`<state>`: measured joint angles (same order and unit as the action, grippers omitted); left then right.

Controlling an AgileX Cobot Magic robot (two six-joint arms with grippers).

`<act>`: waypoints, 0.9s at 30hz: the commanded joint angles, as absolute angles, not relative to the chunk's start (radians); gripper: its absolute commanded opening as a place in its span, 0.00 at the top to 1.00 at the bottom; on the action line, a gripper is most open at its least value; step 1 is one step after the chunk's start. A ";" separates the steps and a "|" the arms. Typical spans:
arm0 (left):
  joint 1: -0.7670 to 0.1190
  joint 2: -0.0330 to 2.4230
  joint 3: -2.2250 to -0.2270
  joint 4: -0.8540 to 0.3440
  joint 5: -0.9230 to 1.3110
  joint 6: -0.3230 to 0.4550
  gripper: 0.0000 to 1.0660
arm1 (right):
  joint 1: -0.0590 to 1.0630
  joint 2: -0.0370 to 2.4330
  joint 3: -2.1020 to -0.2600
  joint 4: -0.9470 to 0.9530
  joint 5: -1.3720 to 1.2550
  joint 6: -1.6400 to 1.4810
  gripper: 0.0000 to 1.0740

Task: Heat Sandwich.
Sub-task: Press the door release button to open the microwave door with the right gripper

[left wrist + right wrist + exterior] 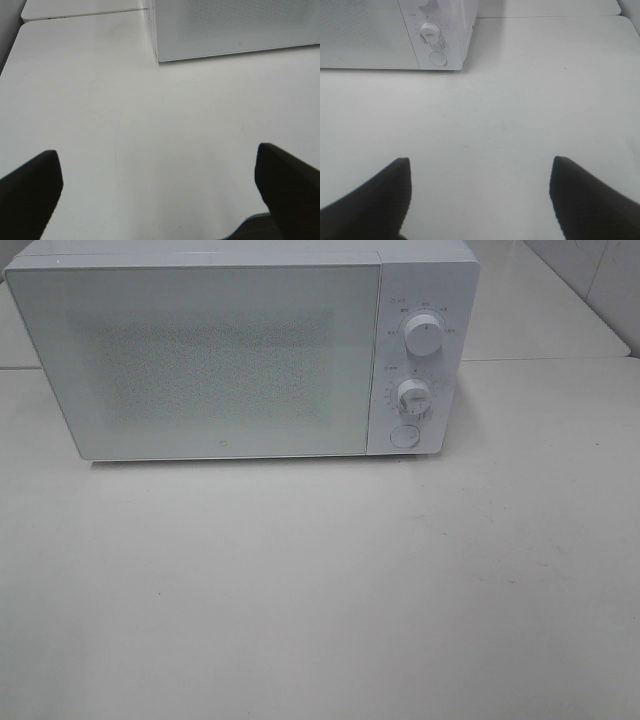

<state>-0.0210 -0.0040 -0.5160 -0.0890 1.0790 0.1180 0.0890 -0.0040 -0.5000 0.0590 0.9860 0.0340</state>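
White microwave (220,350), door shut, stands at 12 o'clock on the counter (320,590); its two dials (425,335) and round button (404,435) sit toward 1 o'clock; the left jaws and the right jaws each stand wide apart above the counter, holding nothing; where the sandwich lies cannot be told.

Left hand (157,152) spread wide above table (100,100), likely microwave (235,25) beyond.
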 commanded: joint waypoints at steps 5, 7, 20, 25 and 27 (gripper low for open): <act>-0.028 -0.012 -0.517 -0.094 1.073 0.115 0.06 | 0.081 0.066 -0.521 0.072 0.865 0.047 0.31; -0.028 -0.012 -0.517 -0.094 1.073 0.115 0.06 | 0.081 0.105 -0.521 0.087 0.773 0.047 0.31; -0.028 -0.012 -0.517 -0.094 1.073 0.115 0.06 | 0.081 0.320 -0.521 0.088 0.518 0.045 0.32; -0.028 -0.012 -0.517 -0.094 1.073 0.115 0.06 | 0.081 0.436 -0.521 0.087 0.420 0.045 0.32; -0.028 -0.012 -0.517 -0.094 1.073 0.115 0.06 | 0.081 0.503 -0.521 0.087 0.349 0.043 0.32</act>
